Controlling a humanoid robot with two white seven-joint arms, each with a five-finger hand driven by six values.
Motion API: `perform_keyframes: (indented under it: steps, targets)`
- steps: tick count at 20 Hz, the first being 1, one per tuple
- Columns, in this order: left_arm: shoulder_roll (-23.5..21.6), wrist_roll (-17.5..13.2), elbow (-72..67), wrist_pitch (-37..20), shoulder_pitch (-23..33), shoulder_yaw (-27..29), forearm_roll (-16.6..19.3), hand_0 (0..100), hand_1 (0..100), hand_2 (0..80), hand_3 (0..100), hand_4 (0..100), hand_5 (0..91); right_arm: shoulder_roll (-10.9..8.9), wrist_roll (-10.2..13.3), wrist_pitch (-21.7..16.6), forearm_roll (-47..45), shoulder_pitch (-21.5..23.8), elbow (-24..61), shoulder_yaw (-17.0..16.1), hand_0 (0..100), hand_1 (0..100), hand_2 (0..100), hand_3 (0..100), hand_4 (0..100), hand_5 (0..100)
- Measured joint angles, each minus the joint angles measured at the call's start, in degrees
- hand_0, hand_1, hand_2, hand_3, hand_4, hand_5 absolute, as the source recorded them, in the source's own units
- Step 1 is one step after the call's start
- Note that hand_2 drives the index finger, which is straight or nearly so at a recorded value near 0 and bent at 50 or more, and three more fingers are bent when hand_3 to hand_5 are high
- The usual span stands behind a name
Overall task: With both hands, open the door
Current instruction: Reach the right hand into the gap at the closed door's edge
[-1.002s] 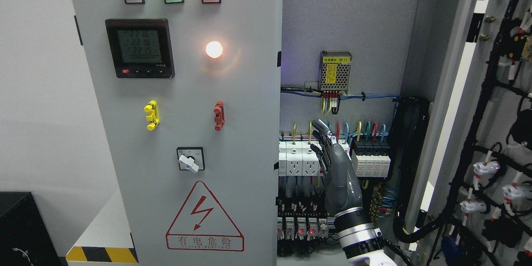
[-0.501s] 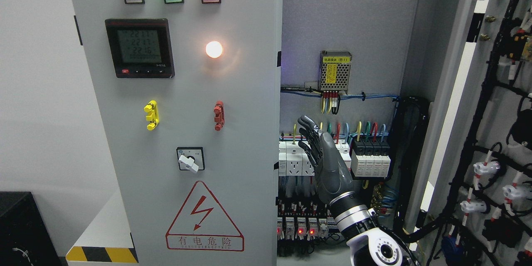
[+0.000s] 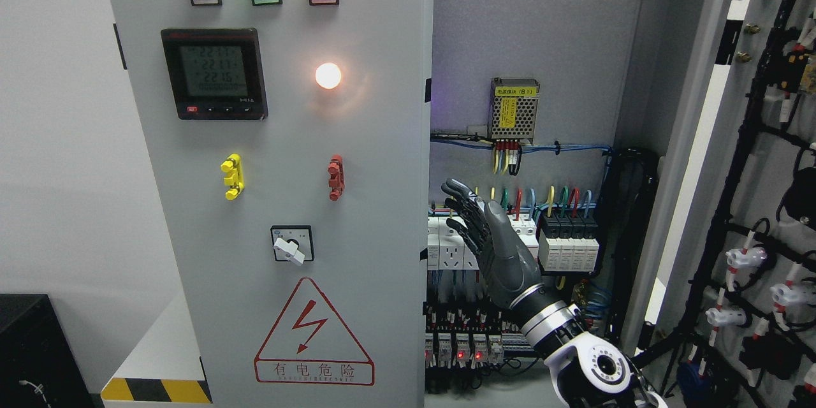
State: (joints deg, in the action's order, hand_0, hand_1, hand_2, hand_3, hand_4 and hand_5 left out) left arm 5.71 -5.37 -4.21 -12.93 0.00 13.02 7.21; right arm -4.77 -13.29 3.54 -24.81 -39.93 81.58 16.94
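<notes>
Head view shows the right hand (image 3: 488,236) raised inside the open cabinet, fingers (image 3: 460,205) extended and spread, grasping nothing, in front of the white sockets (image 3: 446,248). At left the closed left door (image 3: 280,172) fills part of the frame; the right door (image 3: 752,172) stands swung open.

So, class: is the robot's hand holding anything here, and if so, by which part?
Nothing is held. The right hand is open, fingers extended, in front of the cabinet's interior, beside the left door edge.
</notes>
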Motion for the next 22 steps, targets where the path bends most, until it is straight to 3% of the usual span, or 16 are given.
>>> perform_keyframes:
  steps: [3, 7, 10, 20, 22]
  targets:
    - [0.0, 0.0, 0.0, 0.0, 0.0, 0.0, 0.0, 0, 0, 0.0, 0, 0, 0.0, -0.44, -0.8, 1.8, -2.1, -0.9, -0.7, -0.2, 0, 0, 0, 0, 0, 0]
    - [0.0, 0.0, 0.0, 0.1, 0.0, 0.0, 0.0, 0, 0, 0.0, 0, 0, 0.0, -0.82, -5.8, 3.4, -3.8, -1.8, -1.3, -0.4, 0, 0, 0, 0, 0, 0]
    - [0.0, 0.0, 0.0, 0.2, 0.0, 0.0, 0.0, 0, 0, 0.0, 0, 0, 0.0, -0.98, -7.7, 4.9, -4.5, -2.7, -1.7, -0.5, 0, 0, 0, 0, 0, 0]
    - [0.0, 0.0, 0.0, 0.0, 0.0, 0.0, 0.0, 0, 0, 0.0, 0, 0, 0.0, -1.14, -8.9, 9.9, -8.1, -6.2, -3.9, -1.8, 0, 0, 0, 0, 0, 0]
    - [0.0, 0.0, 0.0, 0.0, 0.0, 0.0, 0.0, 0, 0, 0.0, 0, 0, 0.0, -1.15, -10.5, 11.3, -9.5, -6.8, -4.2, -2.0, 0, 0, 0, 0, 0, 0]
